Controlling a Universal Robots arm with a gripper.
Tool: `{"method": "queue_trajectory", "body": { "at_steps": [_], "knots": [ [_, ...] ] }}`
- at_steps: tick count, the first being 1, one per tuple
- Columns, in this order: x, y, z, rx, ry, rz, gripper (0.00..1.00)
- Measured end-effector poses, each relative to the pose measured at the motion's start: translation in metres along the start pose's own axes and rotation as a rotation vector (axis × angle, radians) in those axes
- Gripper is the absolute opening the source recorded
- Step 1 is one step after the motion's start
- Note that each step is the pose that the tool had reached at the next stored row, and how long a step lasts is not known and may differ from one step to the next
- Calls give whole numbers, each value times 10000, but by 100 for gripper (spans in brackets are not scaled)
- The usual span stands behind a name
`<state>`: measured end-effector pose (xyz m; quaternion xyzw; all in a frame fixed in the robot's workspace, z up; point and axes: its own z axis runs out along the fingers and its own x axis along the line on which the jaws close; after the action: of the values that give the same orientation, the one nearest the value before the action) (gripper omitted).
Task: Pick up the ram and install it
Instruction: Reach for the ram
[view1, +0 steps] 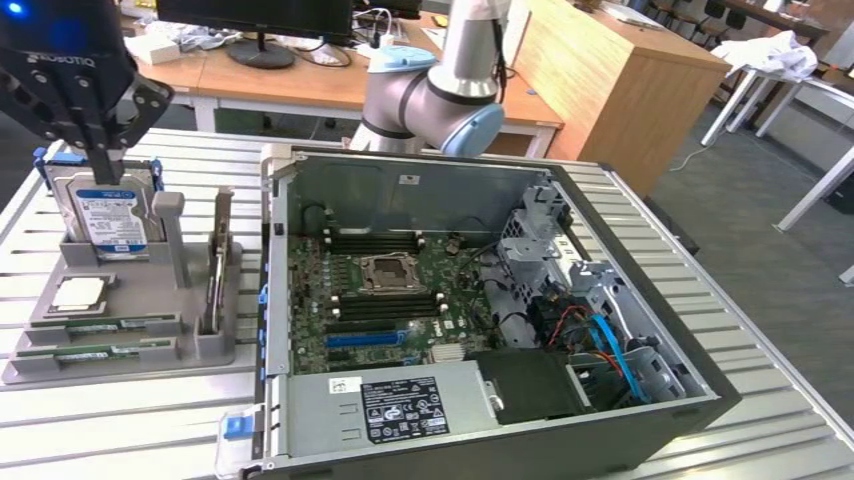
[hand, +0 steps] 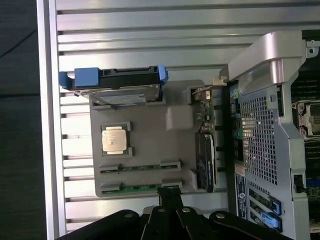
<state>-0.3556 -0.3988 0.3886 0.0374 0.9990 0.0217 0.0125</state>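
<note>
Hovering above the grey parts holder (view1: 200, 345) at the exterior view's left: end effector (view1: 102, 160), fingers pressed together, nothing between them, in front of the upright hard drive (view1: 110, 220).

Item: the ram (view1: 96, 352). Location: lying edge-up in the holder's outermost slot, a second like strip (view1: 114, 323) in the slot beside it, the square processor chip (view1: 78, 293) just beyond. In the wrist view the end effector (hand: 170, 192) sits near one end of the ram (hand: 132, 188), above it and not touching.

Appearance: long, thin green board, only its narrow top edge standing proud of the grey slot. Labels and chips cannot be made out.

Status: not yet lifted. The memory slots (view1: 378, 241) in the open computer case (view1: 400, 180) lie well apart on the bench (view1: 134, 420).

Handling, by judgement: the fingers must part before descent, line up squarely across the strip's thin faces and take it near mid-length. A straight vertical lift should free it. A skewed grip risks jamming it against the slot walls or catching the neighbouring strip.
</note>
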Motion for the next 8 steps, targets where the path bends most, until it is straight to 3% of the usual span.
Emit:
{"method": "queue_trajectory", "body": {
  "at_steps": [8],
  "knots": [
    [171, -13, 2, 1, 0, -1, 10]
  ]
}}
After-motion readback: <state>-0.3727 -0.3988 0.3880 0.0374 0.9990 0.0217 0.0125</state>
